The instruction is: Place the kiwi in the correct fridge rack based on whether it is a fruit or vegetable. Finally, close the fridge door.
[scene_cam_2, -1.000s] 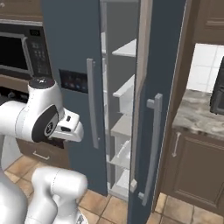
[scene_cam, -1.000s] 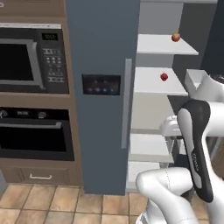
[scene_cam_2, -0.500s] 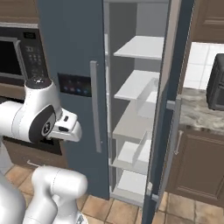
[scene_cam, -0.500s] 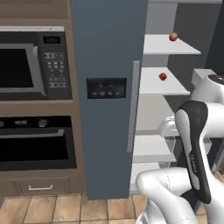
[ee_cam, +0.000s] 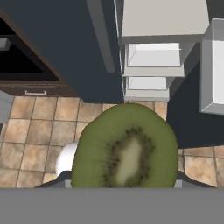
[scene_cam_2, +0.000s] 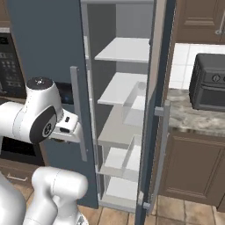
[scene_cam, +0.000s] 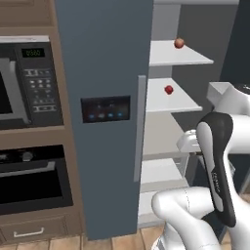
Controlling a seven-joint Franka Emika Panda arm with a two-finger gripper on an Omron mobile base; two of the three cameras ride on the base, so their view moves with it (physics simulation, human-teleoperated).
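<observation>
Your gripper was closed on the kiwi, which showed its cut green face with a pale core and a ring of dark seeds in the hand view; the fingertips themselves were hidden behind the fruit, so you could not see exactly where they met it. The hand pointed downward, with a tan tiled floor below and the lower white shelves of the open fridge ahead. In the left base view, the white arm stood at the lower right, in front of the open fridge compartment. An orange-red round fruit sat on the upper fridge rack, and a small bright red fruit sat on the rack below it. Left of the opening was the closed slate-blue door with the dark display panel, and further left a microwave above an oven. In the right base view, the fridge door stood swung open, seen edge-on, with its pale grey bar handle beside a stone counter carrying a dark toaster oven.
</observation>
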